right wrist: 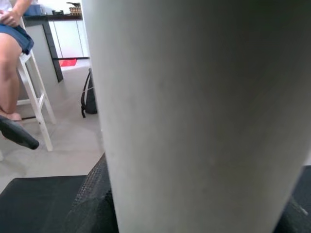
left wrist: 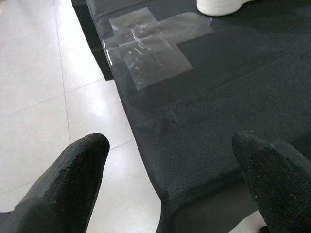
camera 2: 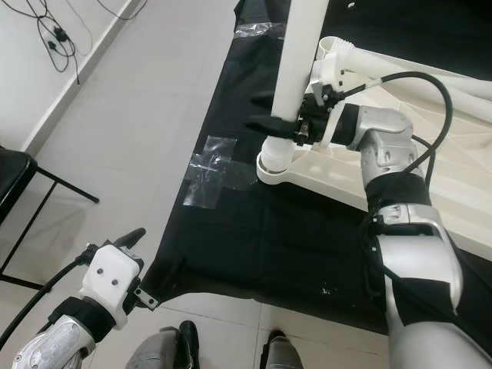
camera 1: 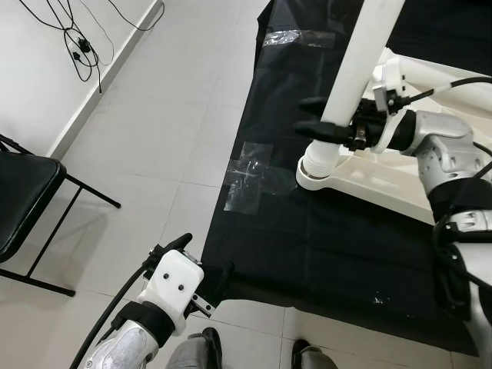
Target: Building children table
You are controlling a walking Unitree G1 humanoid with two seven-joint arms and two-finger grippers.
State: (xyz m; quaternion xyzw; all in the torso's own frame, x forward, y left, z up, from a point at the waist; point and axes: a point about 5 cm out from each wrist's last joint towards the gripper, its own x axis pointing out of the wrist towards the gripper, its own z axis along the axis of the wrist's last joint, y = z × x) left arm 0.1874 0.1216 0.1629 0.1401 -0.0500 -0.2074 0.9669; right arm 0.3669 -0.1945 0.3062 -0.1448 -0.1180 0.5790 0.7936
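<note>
Head view: right gripper (camera 1: 319, 117) has its jaws clamped on the white table leg (camera 1: 355, 65), low on the tube, just above the threaded collar. Leg stands near upright (slight tilt) in the corner socket of the upturned white tabletop (camera 1: 384, 188), which lies on a table covered with a black cloth, at about 2 o'clock in frame. Clear tape patch (camera 1: 247, 175) holds the cloth's edge, at 9 o'clock from the socket. Left gripper (camera 1: 201, 269) hangs low at 7 o'clock, over the table's near corner, jaws apart, holding nothing. Black folding chair (camera 1: 23, 201) at 9 o'clock; cables (camera 1: 77, 42) along the wall at 11 o'clock.

Left wrist view: two black fingertips (left wrist: 68, 182) spread wide, nothing between them; table edge and tape below, floor tiles beside.

Right wrist view: leg up close, black pads (right wrist: 95, 204) pressed against its sides. Behind, a person's leg (right wrist: 12, 73) on a white stool (right wrist: 36, 104) (seated), black bag (right wrist: 89, 94) on the floor.
</note>
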